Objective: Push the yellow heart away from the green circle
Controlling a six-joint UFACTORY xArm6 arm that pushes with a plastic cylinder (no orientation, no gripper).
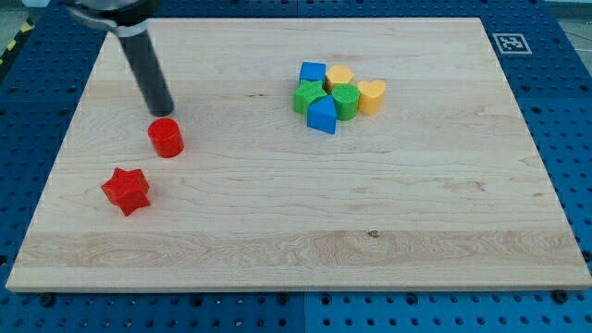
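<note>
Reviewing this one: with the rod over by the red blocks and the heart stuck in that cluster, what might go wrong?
1. My tip sits just behind the red cylinder, far left of the yellow heart; moving off may nudge it.
2. The heart touches the green circle in a tight cluster, so approaching from the left would likely shove the blue block and the circle too.
</note>
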